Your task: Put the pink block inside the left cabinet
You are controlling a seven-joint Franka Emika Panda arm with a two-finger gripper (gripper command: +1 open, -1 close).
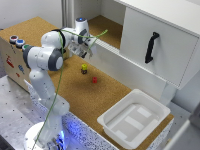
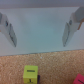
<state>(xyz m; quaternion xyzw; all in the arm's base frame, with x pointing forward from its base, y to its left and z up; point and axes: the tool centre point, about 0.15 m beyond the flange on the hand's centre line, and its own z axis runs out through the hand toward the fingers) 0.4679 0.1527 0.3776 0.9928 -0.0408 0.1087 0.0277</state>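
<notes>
The pink block (image 1: 94, 79) is a tiny reddish cube lying on the cork table in front of the cabinet. A tiny yellow-topped dark block (image 1: 84, 67) lies just beside it, nearer my gripper. My gripper (image 1: 82, 52) hangs above the table near the cabinet's white front wall, a little above and behind the yellow-topped block. In the wrist view the gripper (image 2: 39, 42) is open and empty, with the yellow-topped block (image 2: 31, 73) below it. The left cabinet (image 1: 103, 25) is open, with a cork-brown floor inside.
The right cabinet section has a closed white door (image 1: 160, 50) with a black handle (image 1: 151, 47). A white plastic tray (image 1: 134, 118) sits on the table toward the exterior view's right. A box with coloured buttons (image 1: 16, 41) stands at the exterior view's left.
</notes>
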